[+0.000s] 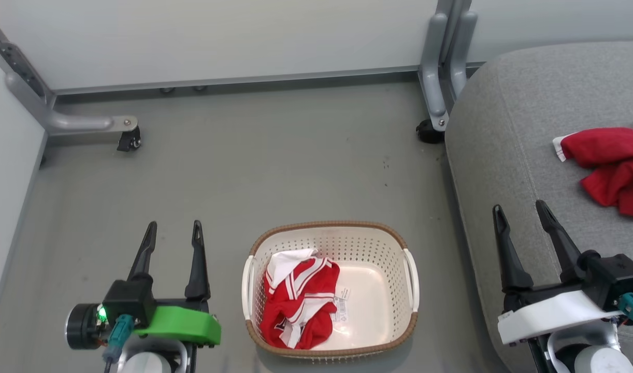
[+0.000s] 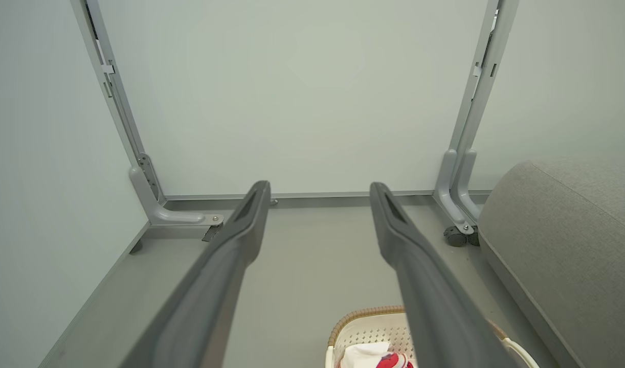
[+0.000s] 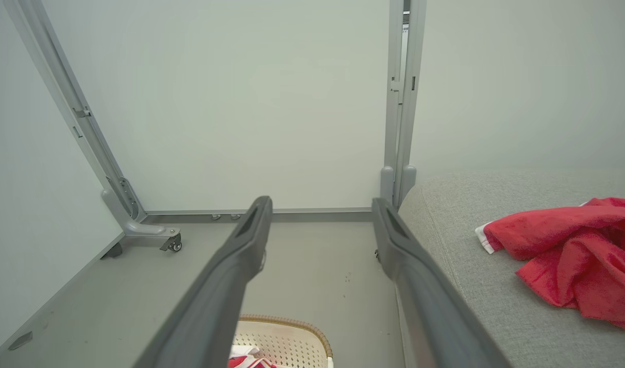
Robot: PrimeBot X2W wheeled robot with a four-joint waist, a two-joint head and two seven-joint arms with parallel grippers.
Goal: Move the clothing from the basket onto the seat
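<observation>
A cream perforated basket (image 1: pixel 384 243) with a brown rim stands on the grey floor between my arms. Crumpled red clothing (image 1: pixel 301 303) with white stripes lies in its left half, beside a paper label. Another red garment (image 1: pixel 614 166) rests on the grey seat (image 1: pixel 503 134) at the right. My left gripper (image 1: pixel 174 232) hovers open left of the basket, holding nothing. My right gripper (image 1: pixel 521 211) is open over the seat's front edge, also with nothing in it. The left wrist view catches the basket rim (image 2: pixel 363 314) under my open left gripper (image 2: pixel 320 190). The right wrist view shows my right gripper (image 3: pixel 321 204), the seat (image 3: pixel 461 214) and the red garment (image 3: pixel 573 250).
Pale partition walls close off the back and left. Their grey metal feet with castors (image 1: pixel 129 140) (image 1: pixel 430 132) stand on the floor at the back left and beside the seat's corner. Bare grey floor (image 1: pixel 275 166) stretches beyond the basket.
</observation>
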